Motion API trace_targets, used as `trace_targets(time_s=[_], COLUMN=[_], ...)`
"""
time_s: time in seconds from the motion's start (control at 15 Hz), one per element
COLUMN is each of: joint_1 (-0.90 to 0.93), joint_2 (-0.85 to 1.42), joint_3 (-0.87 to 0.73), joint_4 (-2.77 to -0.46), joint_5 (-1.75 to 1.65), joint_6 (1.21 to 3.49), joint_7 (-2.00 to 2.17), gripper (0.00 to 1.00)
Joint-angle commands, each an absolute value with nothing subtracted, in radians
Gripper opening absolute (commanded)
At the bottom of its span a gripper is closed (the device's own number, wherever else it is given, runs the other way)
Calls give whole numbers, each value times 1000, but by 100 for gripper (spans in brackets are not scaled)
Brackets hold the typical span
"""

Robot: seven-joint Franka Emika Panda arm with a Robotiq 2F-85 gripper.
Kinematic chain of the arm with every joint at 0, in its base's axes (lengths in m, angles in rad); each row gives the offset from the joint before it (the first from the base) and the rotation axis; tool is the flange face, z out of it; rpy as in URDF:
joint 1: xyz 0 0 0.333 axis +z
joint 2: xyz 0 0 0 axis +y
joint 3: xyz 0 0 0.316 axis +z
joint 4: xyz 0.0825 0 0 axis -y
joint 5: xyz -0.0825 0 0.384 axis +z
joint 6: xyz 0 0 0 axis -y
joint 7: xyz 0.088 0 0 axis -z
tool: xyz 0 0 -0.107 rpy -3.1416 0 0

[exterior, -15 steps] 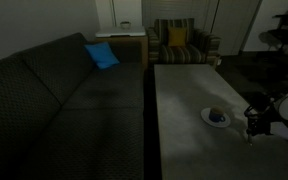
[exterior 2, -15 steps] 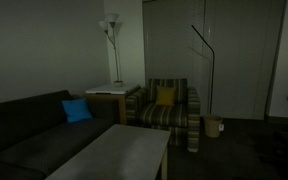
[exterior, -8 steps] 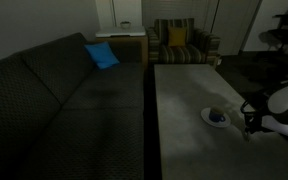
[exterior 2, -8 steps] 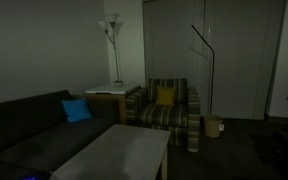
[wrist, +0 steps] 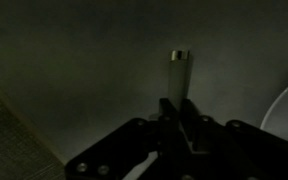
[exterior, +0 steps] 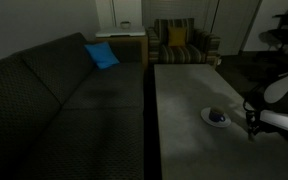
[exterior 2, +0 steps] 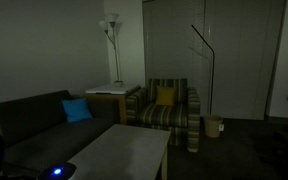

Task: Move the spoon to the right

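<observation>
Since a second ago the arm (exterior: 284, 90) has swung its pale upper link higher and inward in an exterior view, while the gripper (exterior: 252, 122) has barely shifted and stays low over the table (exterior: 184, 100), just beside the small plate (exterior: 206, 116) with the dark lump. In an exterior view a blue glow (exterior 2: 55, 170) and a pale curve at the left edge have come in that were not there before; cannot tell what they are. In the wrist view the spoon (wrist: 177, 72) sticks straight out from the gripper (wrist: 176, 108), pale handle pointing away, near end pinched between the jaws, so the gripper reads as closed on the spoon (dim, but no gap shows either side). Judgement: grasp made, carry to the right just starting or about to, spoon not yet clearly displaced. Hard to make out: the spoon is not visible at all in either exterior view, too thin and dark; whether it is lifted or resting on the table can't be told; its bowl end is hidden inside the gripper; the plate is cut off at the wrist view's right edge; the arm runs out of frame on the right
</observation>
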State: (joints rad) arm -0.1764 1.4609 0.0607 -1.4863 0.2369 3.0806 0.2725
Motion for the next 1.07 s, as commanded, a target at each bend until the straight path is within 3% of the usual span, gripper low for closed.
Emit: trace_targets(time_s=[0.0,0.53,1.0], joint_1=[-169,-183,-137], joint_2=[1487,1472,1474], joint_3=[71,155,125], joint_4=[-1479,-1521,-1520], joint_5=[280,345,350], joint_6=[3106,3260,3274], joint_7=[284,313,337], gripper=[4,4,4])
